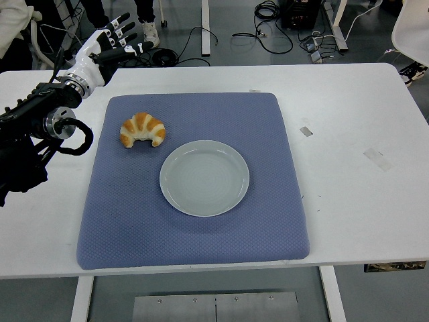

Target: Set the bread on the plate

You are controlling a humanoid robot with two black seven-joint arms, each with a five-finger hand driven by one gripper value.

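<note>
A golden croissant [142,129] lies on the blue mat [194,235], at its upper left. An empty pale plate [204,178] sits on the mat's middle, just right of and nearer than the croissant. My left hand [112,45] is over the table's far left edge, above and left of the croissant, fingers spread and holding nothing. The right arm does not show.
The white table [355,168] carries small tape marks on its right side. Cables, desk legs and a person's shoes show on the floor beyond the far edge. A person's sleeve is at the top left corner.
</note>
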